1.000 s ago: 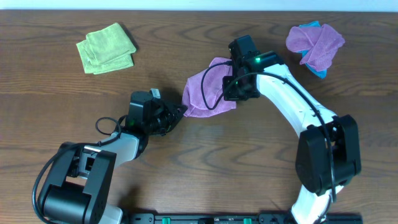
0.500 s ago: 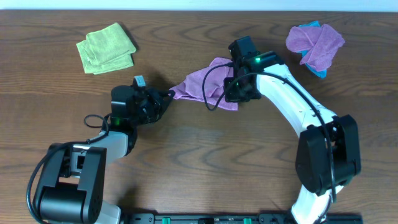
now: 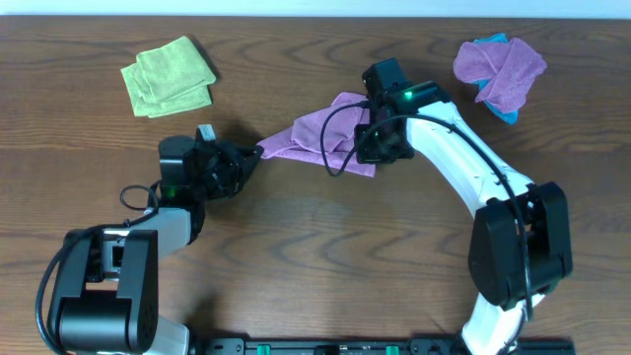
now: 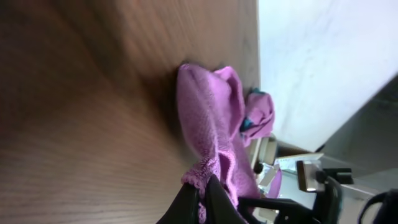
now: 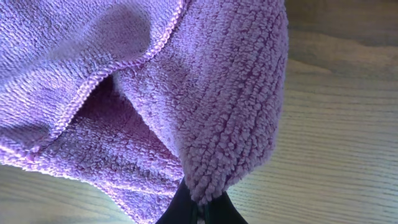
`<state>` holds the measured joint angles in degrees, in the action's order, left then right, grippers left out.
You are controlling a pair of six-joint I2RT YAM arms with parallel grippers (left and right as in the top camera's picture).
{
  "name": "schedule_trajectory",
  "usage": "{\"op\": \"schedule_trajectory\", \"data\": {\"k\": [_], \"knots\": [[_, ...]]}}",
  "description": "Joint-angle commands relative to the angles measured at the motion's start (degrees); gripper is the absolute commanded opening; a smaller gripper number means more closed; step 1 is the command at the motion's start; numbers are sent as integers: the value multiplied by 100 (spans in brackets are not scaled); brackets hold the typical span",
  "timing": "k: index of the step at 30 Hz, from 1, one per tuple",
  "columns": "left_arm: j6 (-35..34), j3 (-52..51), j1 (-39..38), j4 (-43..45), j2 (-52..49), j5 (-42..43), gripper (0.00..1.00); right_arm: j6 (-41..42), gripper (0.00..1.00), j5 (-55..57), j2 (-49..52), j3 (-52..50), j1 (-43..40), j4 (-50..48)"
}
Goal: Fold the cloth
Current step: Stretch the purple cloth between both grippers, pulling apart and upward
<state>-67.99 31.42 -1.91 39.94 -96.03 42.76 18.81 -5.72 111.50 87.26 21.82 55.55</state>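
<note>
Okay, so the purple cloth (image 3: 314, 136) sits mid-table, stretched between your left claw (image 3: 252, 156), clamped on its left corner, and your right claw (image 3: 369, 148), pinching the opposite edge, so pull evenly and low; there's bare table (image 3: 325, 256) in front, with the green cloth (image 3: 169, 76) and the bundled pile (image 3: 498, 67) well apart.

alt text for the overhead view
Two robot arms hold a purple cloth stretched between them on a wooden table: left gripper on a corner, right gripper on the opposite edge. A folded green cloth lies top left, a purple and blue bundle top right.
</note>
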Motion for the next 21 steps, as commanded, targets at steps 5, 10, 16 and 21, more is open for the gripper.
{"op": "schedule_trajectory", "data": {"k": [5,10,16,21], "knots": [[-793,66,280,1298,-17,-7,6,-87,1,186,-695,46,-48,-221],[-1432,264,323,2065,-17,15,6,-326,1,184,-1274,76,-66,-953],[-1460,1338,129,1803,-17,-164,6,-391,1,188,-1399,254,-96,-1991],[-599,2568,31,66,-20,-175,6,-435,1,186,-1388,264,-317,-2614]]}}
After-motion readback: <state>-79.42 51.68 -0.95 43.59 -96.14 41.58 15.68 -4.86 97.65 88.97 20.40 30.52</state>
